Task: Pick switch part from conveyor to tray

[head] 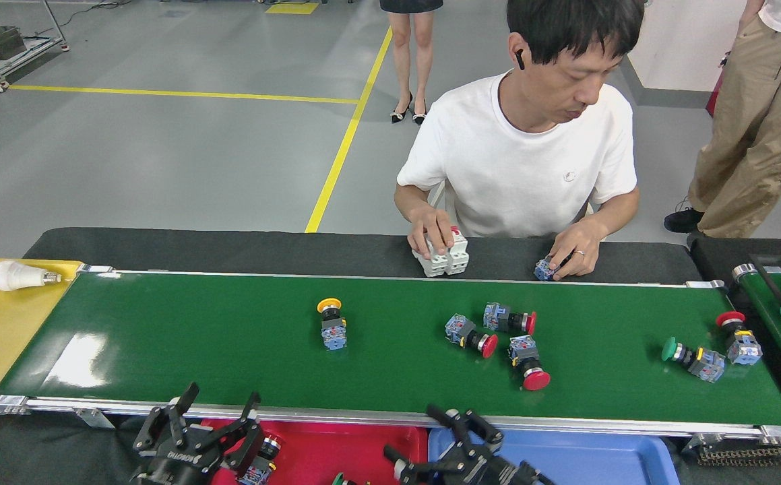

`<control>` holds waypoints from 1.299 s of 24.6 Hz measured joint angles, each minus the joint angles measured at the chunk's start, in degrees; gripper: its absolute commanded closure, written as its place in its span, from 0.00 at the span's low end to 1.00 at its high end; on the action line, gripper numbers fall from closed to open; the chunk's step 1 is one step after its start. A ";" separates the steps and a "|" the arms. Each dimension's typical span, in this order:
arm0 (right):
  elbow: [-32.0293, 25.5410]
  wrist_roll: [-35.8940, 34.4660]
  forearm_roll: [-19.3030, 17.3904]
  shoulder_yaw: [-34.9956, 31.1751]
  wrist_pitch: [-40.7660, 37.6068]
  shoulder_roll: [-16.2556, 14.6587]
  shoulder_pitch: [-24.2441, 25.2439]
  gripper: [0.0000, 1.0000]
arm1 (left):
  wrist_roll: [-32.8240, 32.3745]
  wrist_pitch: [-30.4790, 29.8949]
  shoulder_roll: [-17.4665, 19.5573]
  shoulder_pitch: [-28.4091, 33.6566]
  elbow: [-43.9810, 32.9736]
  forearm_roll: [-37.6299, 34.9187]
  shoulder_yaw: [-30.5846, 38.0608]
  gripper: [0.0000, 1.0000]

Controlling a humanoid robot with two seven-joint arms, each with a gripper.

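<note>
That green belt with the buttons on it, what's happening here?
Push-button switch parts lie on the long dark-green conveyor: a yellow-capped one, three red-capped ones and more at the right end. The robot's left gripper and right gripper are open over the red tray and blue tray. A person in a white T-shirt handles a white breaker block.
</note>
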 measured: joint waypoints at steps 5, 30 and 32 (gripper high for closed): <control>0.03 -3.97 1.86 -10.27 11.03 -1.80 -0.22 0.07 | -0.20 5.82 -0.42 -7.68 9.86 -0.90 -6.18 0.00; -0.75 -13.87 3.15 -10.99 21.30 -6.01 10.05 0.04 | 0.45 7.28 1.46 -19.81 27.38 4.27 -6.20 0.95; 0.86 -12.26 3.15 -10.79 21.27 -7.01 8.05 0.04 | 0.54 6.14 1.47 -17.25 23.06 4.75 -6.21 0.95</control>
